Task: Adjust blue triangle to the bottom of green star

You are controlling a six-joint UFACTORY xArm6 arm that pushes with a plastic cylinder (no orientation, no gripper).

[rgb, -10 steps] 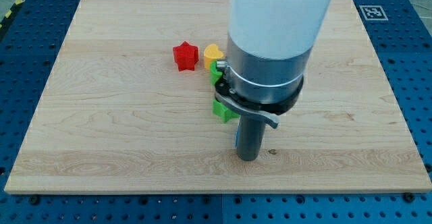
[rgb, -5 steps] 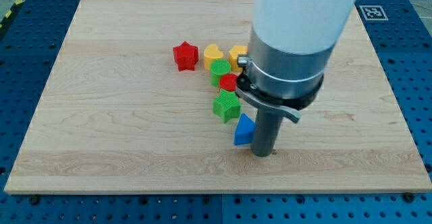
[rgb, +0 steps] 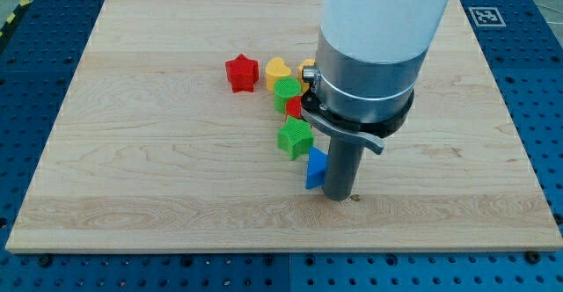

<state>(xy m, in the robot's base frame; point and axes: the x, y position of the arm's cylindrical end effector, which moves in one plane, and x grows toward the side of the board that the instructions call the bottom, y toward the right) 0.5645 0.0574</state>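
Rod upright; my tip (rgb: 339, 196) touching blue triangle (rgb: 315, 168) right side

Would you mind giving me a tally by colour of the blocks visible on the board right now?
Red: 2, the red star and a red block, mostly hidden
Green: 2, the green star and a green block
Yellow: 2, the yellow heart and a yellow block
Blue: 1, the blue triangle
Total: 7

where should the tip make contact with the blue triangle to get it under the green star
Push on the blue triangle's right face, coming from the view's right. My tip already sits against that side, and the green star lies up and to the view's left, so a short leftward nudge should centre it below.
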